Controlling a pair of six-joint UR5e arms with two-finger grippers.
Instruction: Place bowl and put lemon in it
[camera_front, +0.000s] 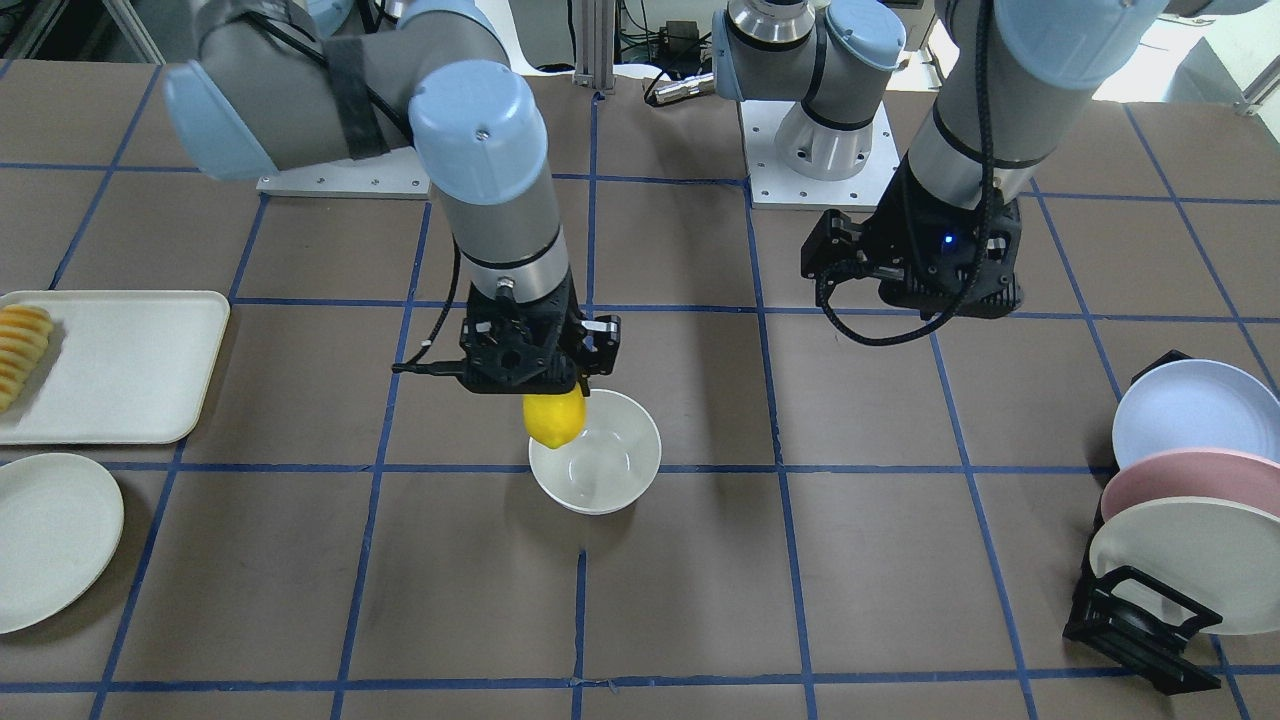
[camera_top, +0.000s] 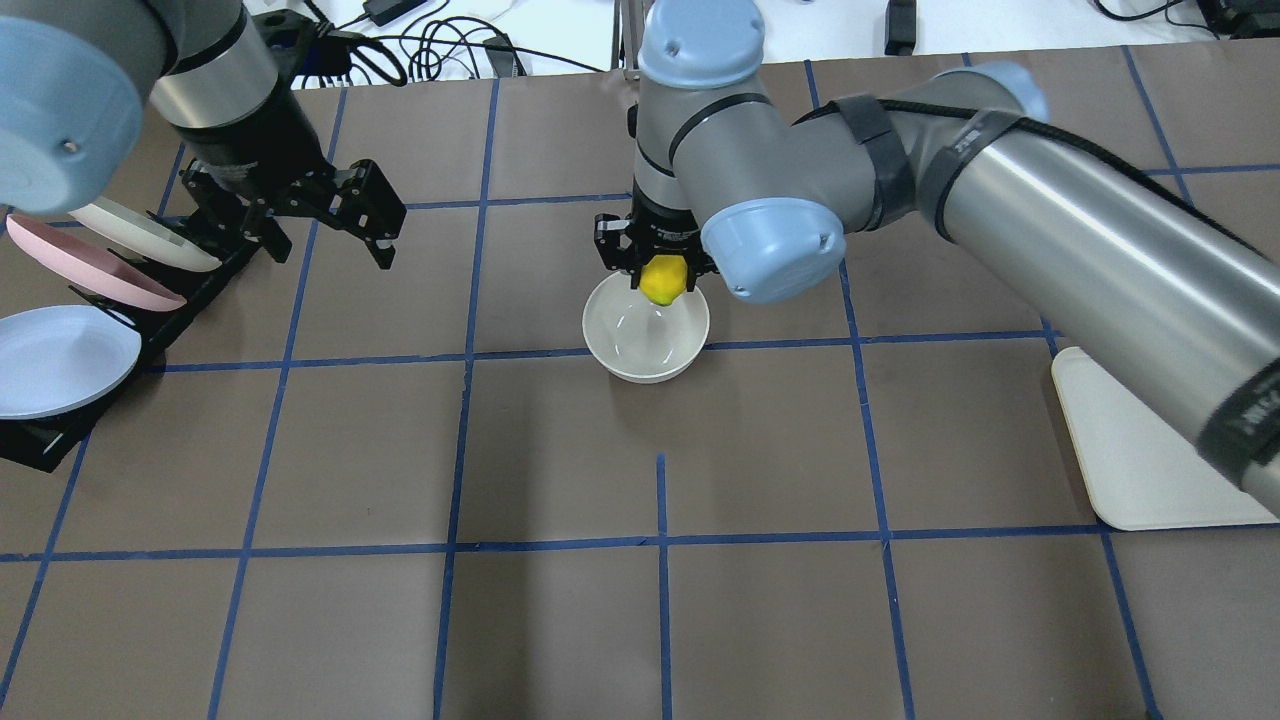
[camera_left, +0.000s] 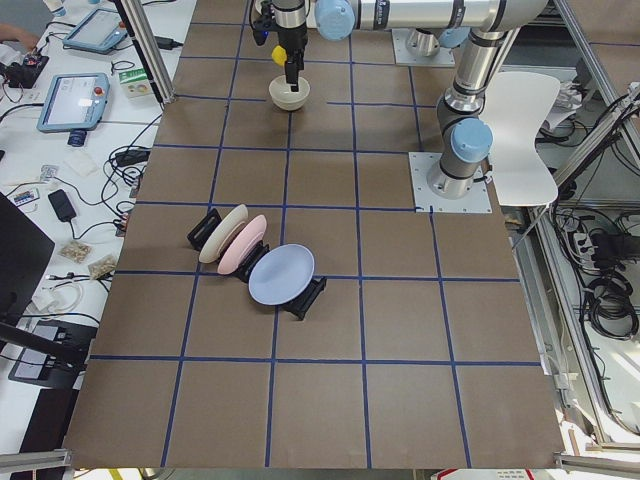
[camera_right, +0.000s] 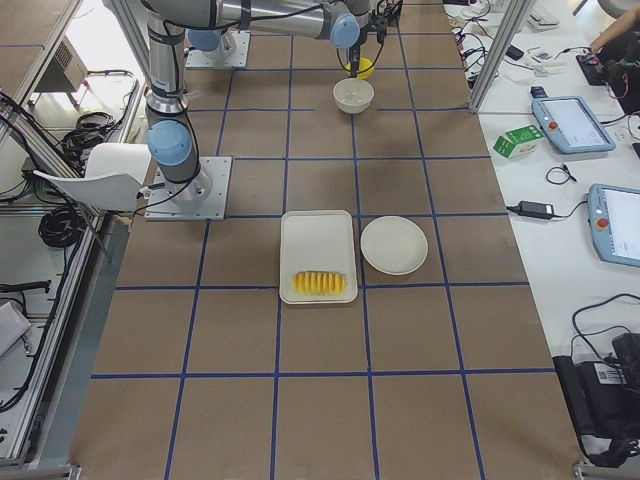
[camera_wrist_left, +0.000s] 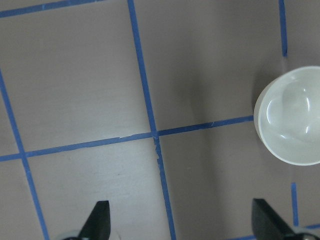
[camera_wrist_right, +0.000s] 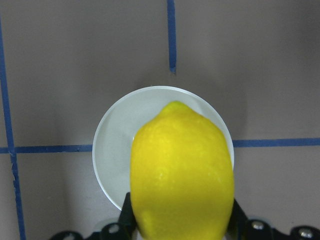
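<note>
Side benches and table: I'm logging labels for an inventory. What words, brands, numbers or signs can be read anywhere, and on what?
No text can be read in any view.
Green-and-white carton on the side bench: print too small to read.
Pendant screens: too small to read.
Dark band on the right arm: marks blurred.
Bowl and lemon: no marking shows.
</note>
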